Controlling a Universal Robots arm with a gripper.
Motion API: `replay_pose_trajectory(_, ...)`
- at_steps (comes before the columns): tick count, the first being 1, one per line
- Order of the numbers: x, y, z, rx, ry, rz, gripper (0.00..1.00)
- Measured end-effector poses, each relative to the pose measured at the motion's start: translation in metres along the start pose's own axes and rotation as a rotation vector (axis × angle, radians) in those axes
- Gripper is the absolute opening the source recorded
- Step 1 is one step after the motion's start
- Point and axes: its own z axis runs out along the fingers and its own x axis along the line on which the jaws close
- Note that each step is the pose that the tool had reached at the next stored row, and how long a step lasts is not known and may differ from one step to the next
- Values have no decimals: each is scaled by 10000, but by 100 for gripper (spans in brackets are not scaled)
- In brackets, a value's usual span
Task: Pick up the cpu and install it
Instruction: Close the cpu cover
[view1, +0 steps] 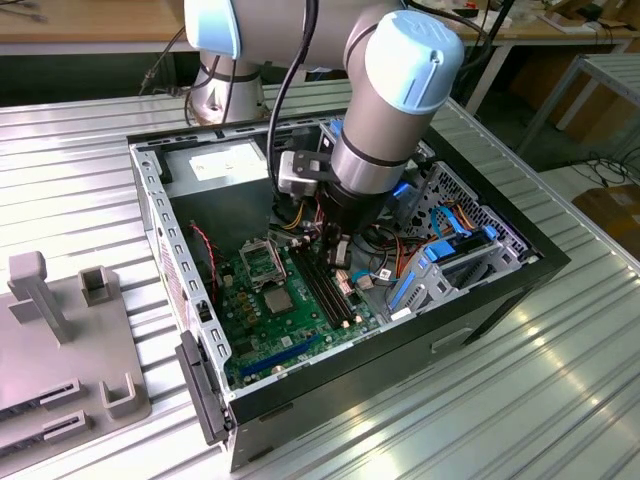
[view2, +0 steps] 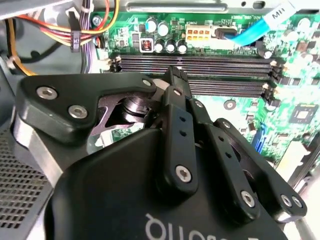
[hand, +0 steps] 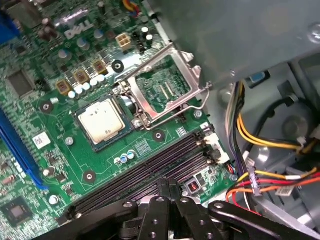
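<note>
Jaws look clenched on nothing, hanging over the long black memory slots (hand: 145, 172). On the green motherboard (hand: 107, 157), the silver-grey square cpu (hand: 102, 120) lies flat in the socket, just beside its open metal frame (hand: 162, 90). Risk imo: a skewed grip sets the chip down crooked and bends socket pins, and the yellow and orange cables (hand: 272, 142) could snag the arm. White board lettering, left unread.

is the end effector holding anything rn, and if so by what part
Nothing is held. The end effector is shut and empty over the black memory slots; the small silver-topped square cpu lies untouched on the green motherboard.
</note>
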Motion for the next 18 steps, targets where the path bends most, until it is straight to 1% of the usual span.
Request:
replay_pose_trajectory(1, 0, 0, 8, -17, 3, -261, 11)
replay_pose_trajectory(5, 1, -1, 30, -58, 17, -962, 11)
replay_pose_trajectory(6, 3, 4, 34, -62, 12, -1002, 11)
replay_pose_trajectory(10, 21, 76, 37, -49, 6, -1004, 11)
replay_pose_trajectory(13, 38, 144, 39, 10, -22, -1010, 11)
replay_pose_trajectory(15, 40, 179, 40, 45, -39, -1011, 11)
replay_pose_trajectory(18, 37, 209, 44, 34, -77, -1011, 11)
